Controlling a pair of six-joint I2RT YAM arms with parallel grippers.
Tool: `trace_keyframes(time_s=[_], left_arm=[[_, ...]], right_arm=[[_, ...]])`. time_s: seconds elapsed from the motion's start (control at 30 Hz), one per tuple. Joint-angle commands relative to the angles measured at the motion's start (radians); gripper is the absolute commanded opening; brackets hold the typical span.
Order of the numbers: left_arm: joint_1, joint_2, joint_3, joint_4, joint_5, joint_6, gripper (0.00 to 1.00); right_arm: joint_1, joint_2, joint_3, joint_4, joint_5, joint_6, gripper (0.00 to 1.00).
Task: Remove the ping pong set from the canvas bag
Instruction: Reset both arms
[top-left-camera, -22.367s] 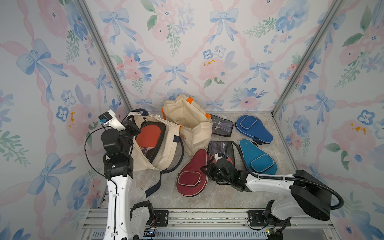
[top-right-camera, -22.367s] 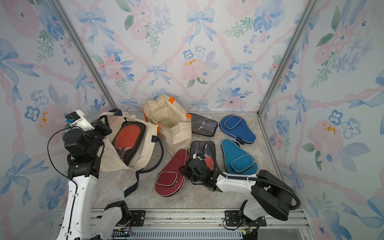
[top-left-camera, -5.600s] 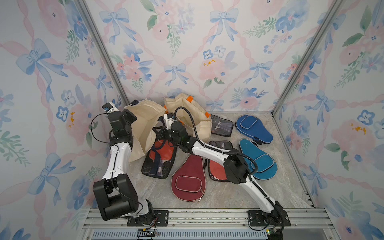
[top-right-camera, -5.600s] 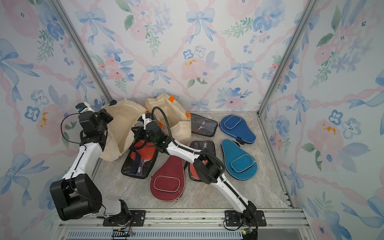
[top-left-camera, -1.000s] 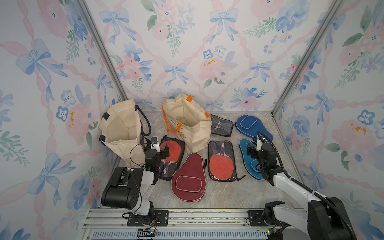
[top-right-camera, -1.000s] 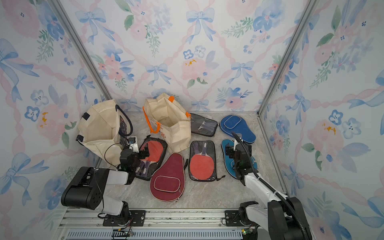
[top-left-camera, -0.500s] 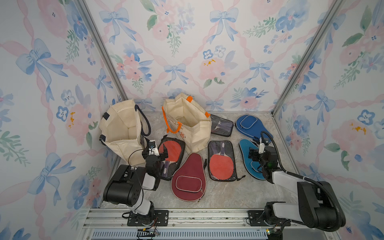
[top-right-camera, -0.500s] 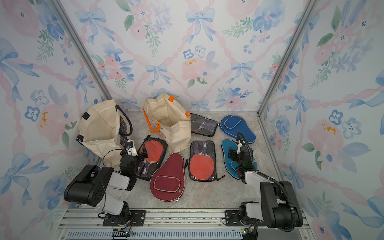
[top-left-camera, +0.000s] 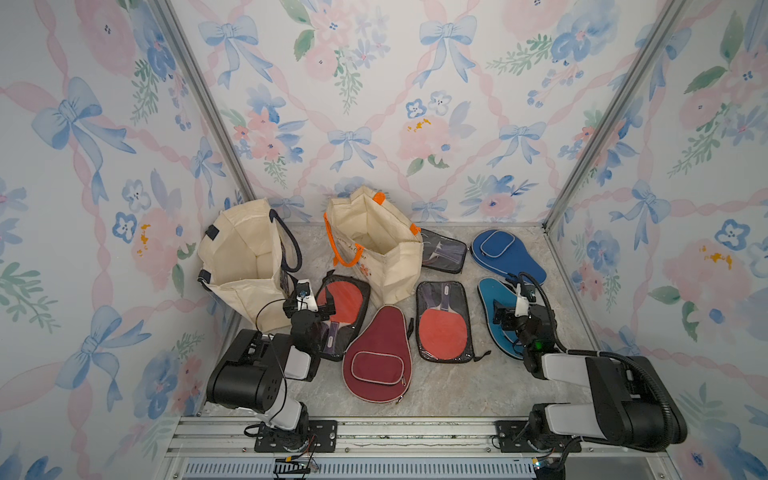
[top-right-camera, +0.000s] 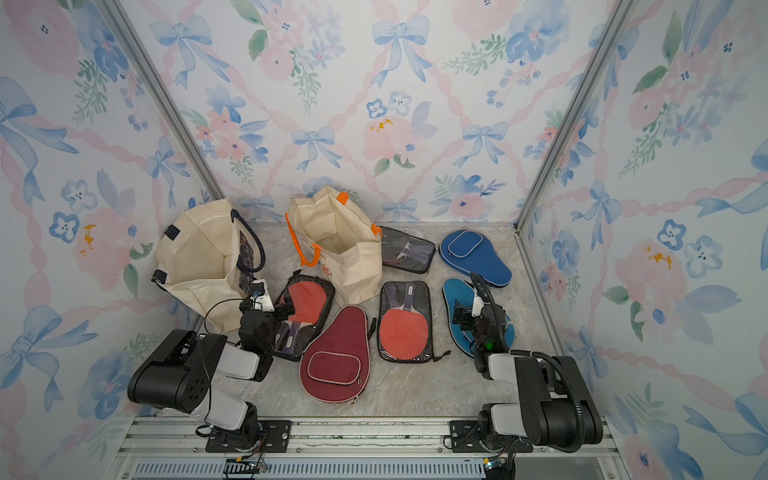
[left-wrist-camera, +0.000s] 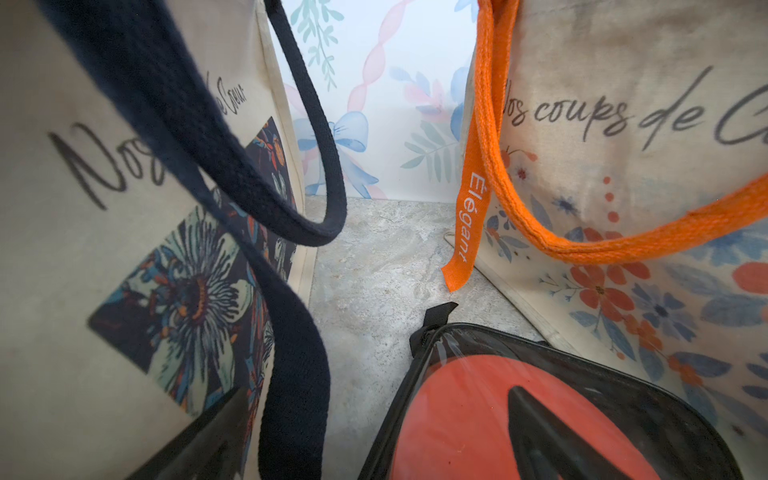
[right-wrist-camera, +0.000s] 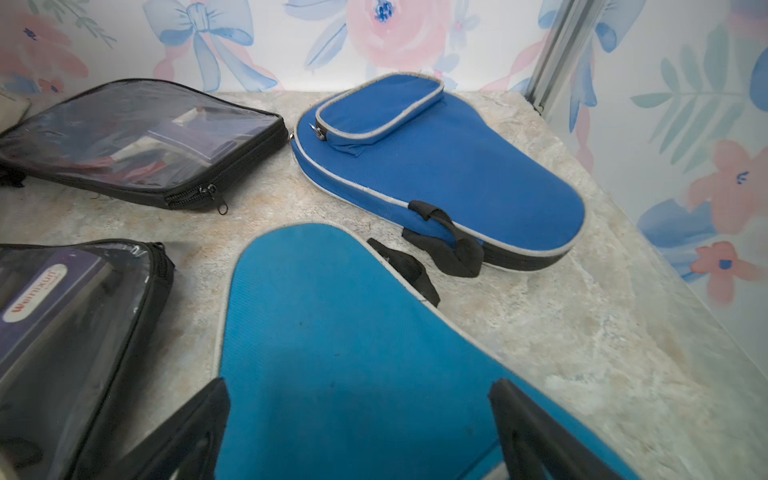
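Looks like the closing step: backing off and parking. Find the ping pong set (top-left-camera: 341, 309), a clear zipped pouch with a red bat, flat on the floor (top-left-camera: 449, 386) at about 9 o'clock, outside both bags, between the navy-handled canvas bag (top-left-camera: 245, 266) at 10 o'clock and the orange-handled canvas bag (top-left-camera: 376, 253) at 12 o'clock; cannot tell whether touching the latter's foot. No set to be seen inside either bag in both top views. Note the left gripper (top-left-camera: 309, 308) over the set, jaws spread wide, holding nothing; likewise the right gripper (top-left-camera: 509, 320) at 3 o'clock, spread wide and empty over the light blue cover (top-left-camera: 488, 297). To finish well: raise the left jaws straight up before drawing back toward 7 o'clock, so as not to drag the set. Mind the navy handle (left-wrist-camera: 291, 353), hanging right beside one finger (left-wrist-camera: 195, 442) in the left wrist view, and avoid hooking it and toppling the bag. Keep the right jaws off the strap (right-wrist-camera: 411, 270). Counted: two canvas bags, both upright and open. Six bat cases in all: three clear ones, namely the set itself, the central pouch (top-left-camera: 442, 322) and the back pouch (top-left-camera: 444, 255) at 1 o'clock. Also three fabric ones, namely the maroon cover (top-left-camera: 376, 361) at 6 o'clock, the light blue one, and the dark blue cover (top-left-camera: 509, 255) at 2 o'clock. Two arms.
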Motion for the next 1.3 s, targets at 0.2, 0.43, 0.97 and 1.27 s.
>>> trace_keyframes(time_s=[0.2, 0.43, 0.97, 1.27], left_arm=[[-0.005, 0.005, 0.001, 0.030, -0.018, 0.003, 0.98], [-0.002, 0.002, -0.001, 0.031, -0.013, 0.002, 0.98], [0.000, -0.002, -0.006, 0.036, -0.008, 0.003, 0.98], [0.001, -0.001, -0.006, 0.036, -0.010, 0.003, 0.98]], right_arm=[[-0.007, 0.025, 0.009, 0.051, -0.026, 0.003, 0.97], [-0.006, 0.025, 0.010, 0.051, -0.025, 0.001, 0.97], [-0.006, 0.025, 0.009, 0.051, -0.026, 0.003, 0.97], [-0.006, 0.025, 0.009, 0.051, -0.026, 0.002, 0.97]])
